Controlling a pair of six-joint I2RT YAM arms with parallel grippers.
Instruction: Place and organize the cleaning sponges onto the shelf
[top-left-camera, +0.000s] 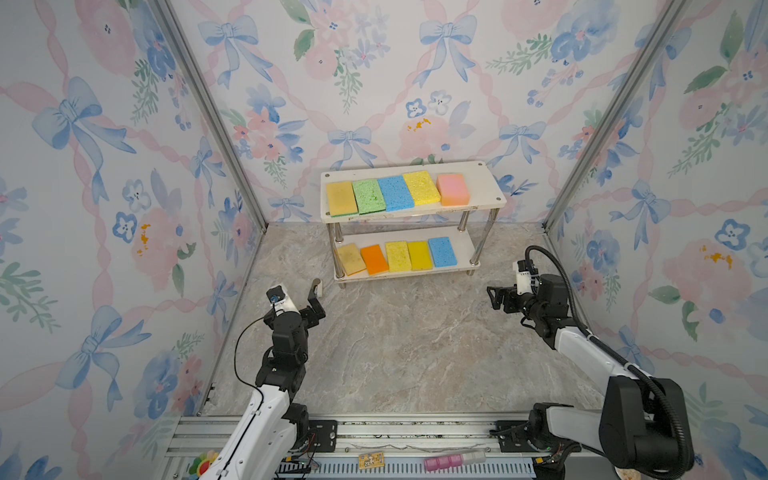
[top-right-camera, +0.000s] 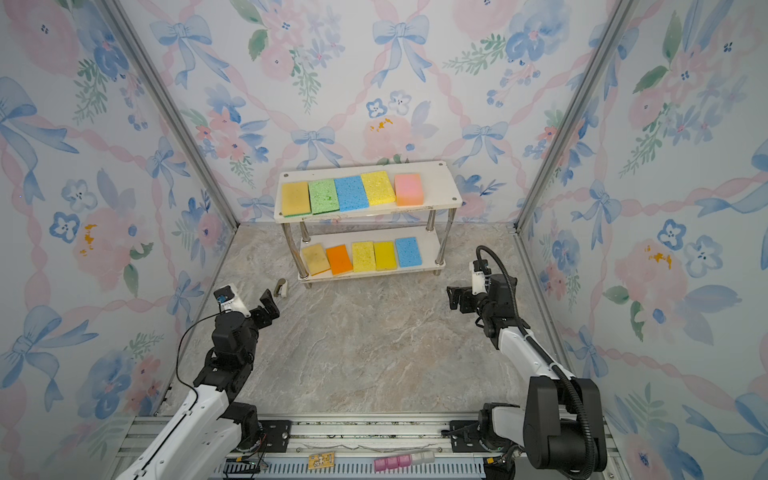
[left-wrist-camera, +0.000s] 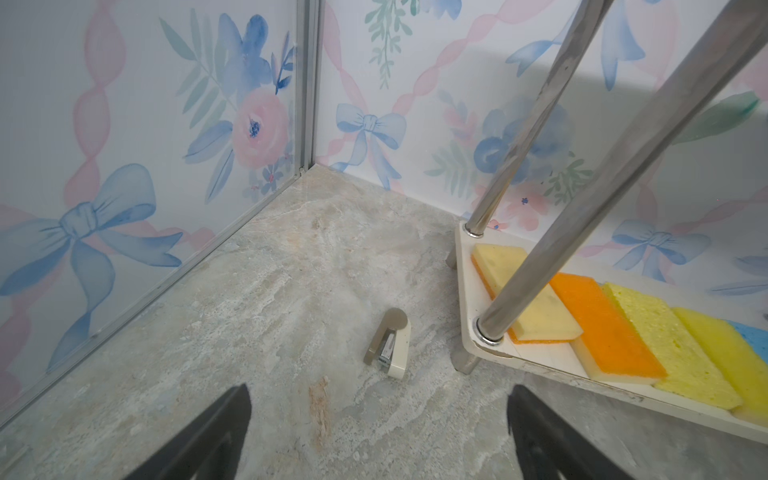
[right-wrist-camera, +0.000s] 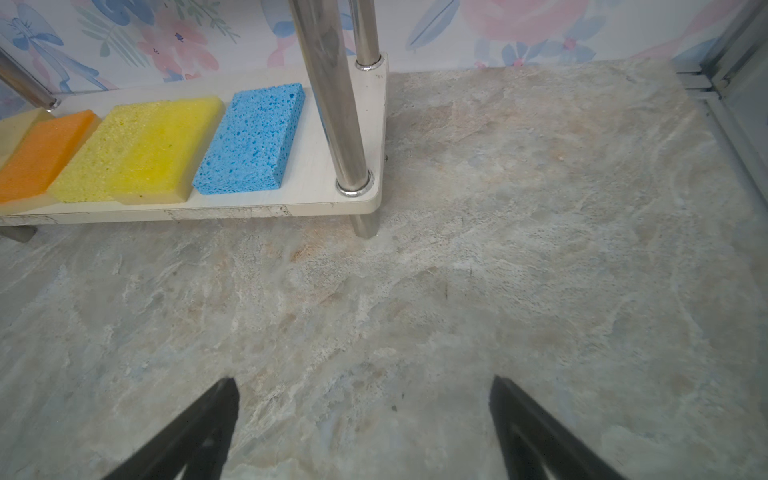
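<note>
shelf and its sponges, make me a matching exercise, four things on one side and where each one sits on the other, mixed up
Things:
1. pink rectangular porous sponge
2. orange rectangular porous sponge
3. green rectangular porous sponge
4. small beige plastic stapler

Places, as seen in both top views:
A. marble-look tabletop, left of the white two-tier shelf
B. upper board, right end
C. lower board, second from left
D. upper board, second from left

Pairs: 1-B, 2-C, 3-D, 4-A
</note>
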